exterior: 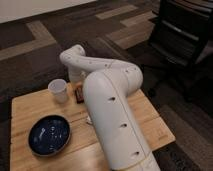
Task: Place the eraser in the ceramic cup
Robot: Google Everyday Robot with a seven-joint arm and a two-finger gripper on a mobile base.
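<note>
Big white arm (pixel 112 115) bends over the wooden table (pixel 30 107). The gripper (pixel 77 82) hangs just beside the ceramic cup (pixel 58 90), over the eraser (pixel 80 94) I think, and I can't tell if it's clamped on it or loose. The eraser's near the cup, arm side. I'd lift above the rim, centre over the cup, and release low. Count: one table, one blue plate (pixel 49 135) in front of the cup, one cup, one eraser.
</note>
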